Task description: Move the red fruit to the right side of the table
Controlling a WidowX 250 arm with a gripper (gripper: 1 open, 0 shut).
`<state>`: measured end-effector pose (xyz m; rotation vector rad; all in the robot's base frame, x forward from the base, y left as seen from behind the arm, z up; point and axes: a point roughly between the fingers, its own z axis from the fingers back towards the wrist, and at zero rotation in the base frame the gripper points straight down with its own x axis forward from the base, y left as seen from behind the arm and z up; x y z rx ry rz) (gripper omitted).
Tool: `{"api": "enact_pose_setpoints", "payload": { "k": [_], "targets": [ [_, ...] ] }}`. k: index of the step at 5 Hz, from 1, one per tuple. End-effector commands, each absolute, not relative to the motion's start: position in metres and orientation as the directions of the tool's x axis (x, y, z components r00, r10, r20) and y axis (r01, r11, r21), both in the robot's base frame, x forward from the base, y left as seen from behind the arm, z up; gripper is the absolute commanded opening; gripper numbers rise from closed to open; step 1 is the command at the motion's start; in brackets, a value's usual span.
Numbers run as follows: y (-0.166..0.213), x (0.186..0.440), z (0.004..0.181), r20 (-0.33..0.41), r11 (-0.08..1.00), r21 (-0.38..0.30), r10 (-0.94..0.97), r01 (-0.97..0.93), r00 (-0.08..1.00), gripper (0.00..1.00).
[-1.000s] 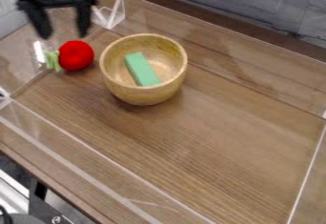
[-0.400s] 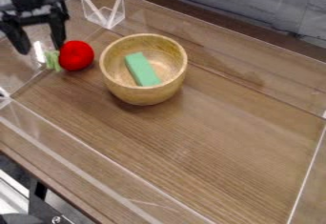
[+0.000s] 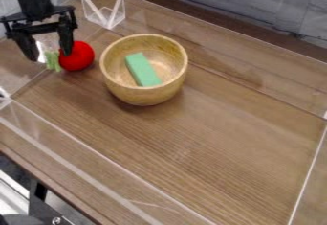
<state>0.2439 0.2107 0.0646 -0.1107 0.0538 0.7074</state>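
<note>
The red fruit (image 3: 78,56) is a small round bright red toy with a green leafy end facing left. It rests on the brown wood-grain table (image 3: 192,143) at the far left, just left of the wooden bowl (image 3: 144,70). My gripper (image 3: 46,49) points straight down and stands open, its black fingers (image 3: 26,43) spread apart. One finger hangs left of the fruit's leafy end, the other sits right above and against the fruit's left side. Nothing is held between them.
The wooden bowl holds a flat green block (image 3: 141,71). Low clear acrylic walls (image 3: 304,186) border the tabletop. A clear triangular piece (image 3: 105,11) stands at the back left corner. Bare tabletop stretches to the right and front.
The gripper has come down and shifted left in the picture, from above and behind the fruit to the fruit's left side. It stayed open. Fruit and bowl have not moved.
</note>
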Motion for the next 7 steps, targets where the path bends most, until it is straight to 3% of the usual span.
{"api": "enact_pose_setpoints", "payload": {
  "k": [1,2,4,6,7],
  "targets": [
    [0.214,0.251,0.082,-0.052,0.737,-0.095,0.667,-0.669,0.743,1.0],
    [0.215,0.257,0.091,-0.054,0.724,-0.108,0.68,-0.682,0.731,1.0],
    [0.213,0.261,0.084,-0.073,0.659,-0.11,0.741,-0.744,0.668,1.0],
    [0.216,0.275,0.072,-0.085,0.491,-0.13,0.86,-0.862,0.503,1.0],
    [0.215,0.271,0.09,-0.087,0.457,-0.134,0.879,-0.88,0.469,1.0]
  ]
}}
